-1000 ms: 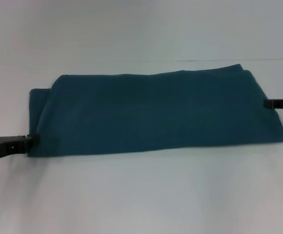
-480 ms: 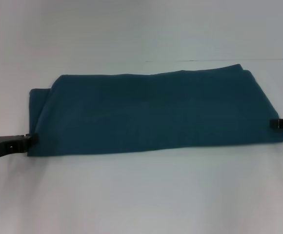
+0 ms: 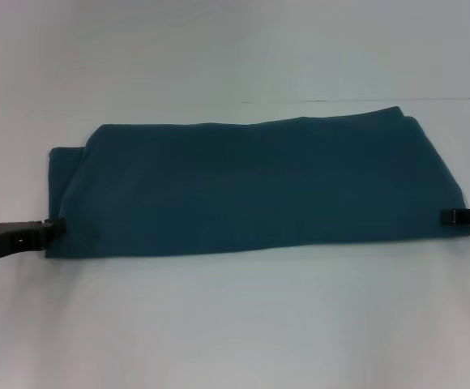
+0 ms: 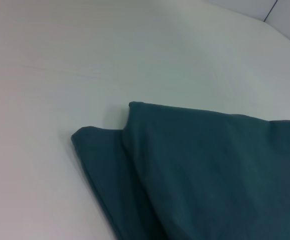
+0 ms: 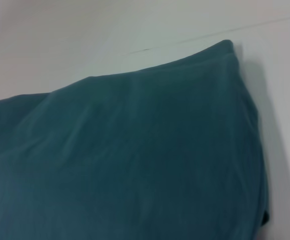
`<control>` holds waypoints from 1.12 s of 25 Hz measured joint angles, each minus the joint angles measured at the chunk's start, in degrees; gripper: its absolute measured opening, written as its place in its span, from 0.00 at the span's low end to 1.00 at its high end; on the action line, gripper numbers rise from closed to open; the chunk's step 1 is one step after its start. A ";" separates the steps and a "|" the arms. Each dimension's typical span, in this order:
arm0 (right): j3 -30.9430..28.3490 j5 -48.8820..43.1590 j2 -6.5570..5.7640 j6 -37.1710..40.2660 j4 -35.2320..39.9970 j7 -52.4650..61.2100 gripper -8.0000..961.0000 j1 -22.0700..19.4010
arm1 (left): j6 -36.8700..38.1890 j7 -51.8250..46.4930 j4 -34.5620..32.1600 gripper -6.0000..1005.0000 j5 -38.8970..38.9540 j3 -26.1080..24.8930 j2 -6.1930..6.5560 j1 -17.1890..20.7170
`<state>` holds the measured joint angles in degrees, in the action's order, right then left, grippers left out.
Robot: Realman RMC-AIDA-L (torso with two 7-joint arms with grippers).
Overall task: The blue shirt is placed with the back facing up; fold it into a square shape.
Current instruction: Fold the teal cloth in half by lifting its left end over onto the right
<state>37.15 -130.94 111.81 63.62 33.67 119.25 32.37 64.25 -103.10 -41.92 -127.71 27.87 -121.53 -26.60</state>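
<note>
The blue shirt lies flat on the white bench, folded into a long horizontal band with its plain side up. It spans the whole gap between my two jaws.

My left gripper sits at the band's left end, at the near corner, its tip against the fabric edge. Whether these jaws are spread or closed on the cloth, I cannot tell. Beyond them, the left wrist view shows the shirt as two stacked layers, the upper layer's corner set back from the lower one.

My right gripper sits at the band's right end, close to the near corner, its tip touching or overlapping the fabric edge. I cannot tell how far these jaws are open, nor whether they have hold of anything. The right wrist view shows the shirt spreading away from them, lightly rippled, with its far corner resting on the bench.
</note>
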 joint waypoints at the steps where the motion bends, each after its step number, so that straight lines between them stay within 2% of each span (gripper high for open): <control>1: -0.14 0.08 0.08 -0.01 0.00 -0.18 0.54 0.03 | 0.06 0.00 0.00 0.01 0.00 0.00 0.04 0.00; 6: -1.41 1.47 0.24 -0.09 0.13 -1.59 0.53 -0.32 | 0.20 0.00 0.00 0.01 0.00 0.00 0.15 -0.03; 9: -1.67 2.86 0.25 0.18 -0.02 -2.70 0.30 -0.52 | 0.34 0.00 0.00 0.01 0.00 0.00 0.16 0.02; 14: -1.78 3.59 0.26 0.91 0.26 -3.86 0.06 -0.63 | 2.40 0.00 -0.24 0.01 0.00 -0.30 0.30 0.45; 20: -3.27 3.66 0.23 1.47 0.35 -5.01 0.02 -0.64 | 5.40 -0.21 -2.16 0.01 0.04 -0.58 0.32 1.88; 28: -4.58 3.68 0.09 1.77 0.42 -5.69 0.03 -0.94 | 5.74 -0.68 -2.89 0.01 -0.05 -0.98 0.39 3.23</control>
<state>32.57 -127.26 111.90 65.39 34.09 113.56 31.43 69.99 -103.78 -44.81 -127.75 26.89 -121.14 -23.37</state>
